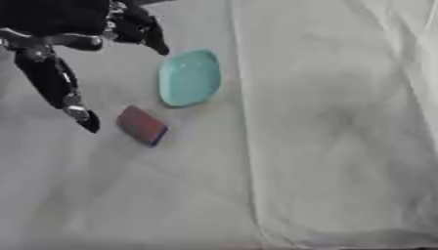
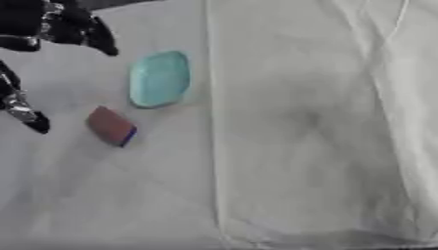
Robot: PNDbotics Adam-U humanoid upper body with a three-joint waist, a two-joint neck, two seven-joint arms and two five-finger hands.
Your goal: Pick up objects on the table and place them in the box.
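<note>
My left hand comes in from the upper left, black, held open with its fingers spread and nothing between them. One long finger reaches down toward a small red block with a blue edge, and its tip stops just left of the block, apart from it. A teal oval dish lies a little above and right of the block, with another fingertip close to its upper left rim. Both things lie flat on the white cloth. My right hand shows in neither view, and no box is in sight.
The table is covered with a wrinkled white cloth. A long fold runs from top to bottom just right of the dish. The cloth's front edge lies along the bottom of the views.
</note>
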